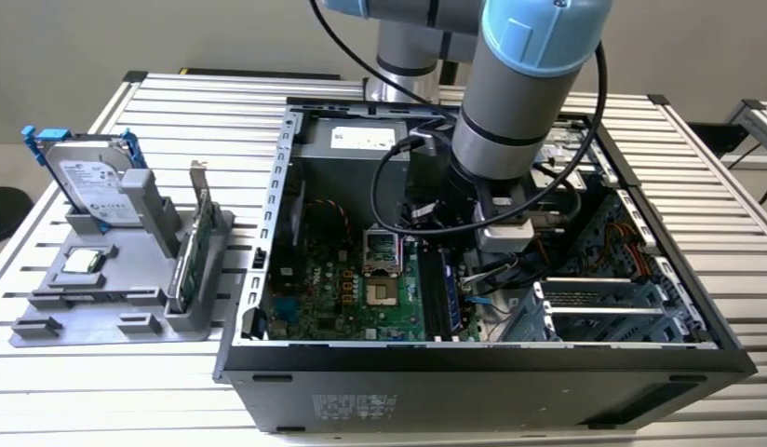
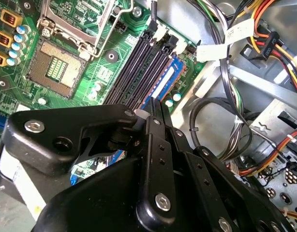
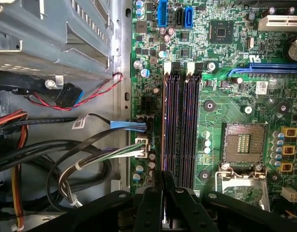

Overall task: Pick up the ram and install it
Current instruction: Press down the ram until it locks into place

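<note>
You see the open black computer case (image 1: 483,372) on the slatted table, with the arm reaching in over its green motherboard (image 3: 235,96). The gripper (image 2: 155,104) is clamped on the slim dark ram stick (image 2: 163,79), which stands in the long memory slots (image 3: 182,125).

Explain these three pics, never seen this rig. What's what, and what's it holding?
It is one robot arm reaching into an open computer case on a slatted table. The exterior view comes from a camera off the arm. Both wrist views ride on the arm and look past the black gripper onto the motherboard. The gripper is shut on the ram, a thin stick standing at the memory slots. On the exterior view's left, a grey holder carries a hard drive, a green card and a processor chip.
</note>
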You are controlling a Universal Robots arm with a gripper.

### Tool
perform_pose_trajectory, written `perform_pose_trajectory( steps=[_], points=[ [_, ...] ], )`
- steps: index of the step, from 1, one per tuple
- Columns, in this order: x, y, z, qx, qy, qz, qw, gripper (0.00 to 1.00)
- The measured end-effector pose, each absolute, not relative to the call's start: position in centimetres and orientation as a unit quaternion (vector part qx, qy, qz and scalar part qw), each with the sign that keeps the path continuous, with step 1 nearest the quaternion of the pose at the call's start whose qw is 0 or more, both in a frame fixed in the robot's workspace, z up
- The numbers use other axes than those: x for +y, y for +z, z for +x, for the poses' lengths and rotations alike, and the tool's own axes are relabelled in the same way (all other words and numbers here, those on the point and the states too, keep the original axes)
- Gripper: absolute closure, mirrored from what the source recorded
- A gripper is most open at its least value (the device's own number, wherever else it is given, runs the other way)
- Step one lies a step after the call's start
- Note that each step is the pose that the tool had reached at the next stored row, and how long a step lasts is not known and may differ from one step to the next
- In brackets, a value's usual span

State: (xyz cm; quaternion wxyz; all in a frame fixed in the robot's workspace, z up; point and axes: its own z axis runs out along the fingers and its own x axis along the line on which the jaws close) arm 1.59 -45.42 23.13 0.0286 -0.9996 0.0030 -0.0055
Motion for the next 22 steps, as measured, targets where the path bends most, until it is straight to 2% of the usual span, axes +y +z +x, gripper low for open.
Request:
perform_pose_trajectory(
  steps=[22],
  points=[
    [-45.78, 22.94, 1.80, 0.003, -0.006, -1.000, 0.029, 1.00]
  ],
)
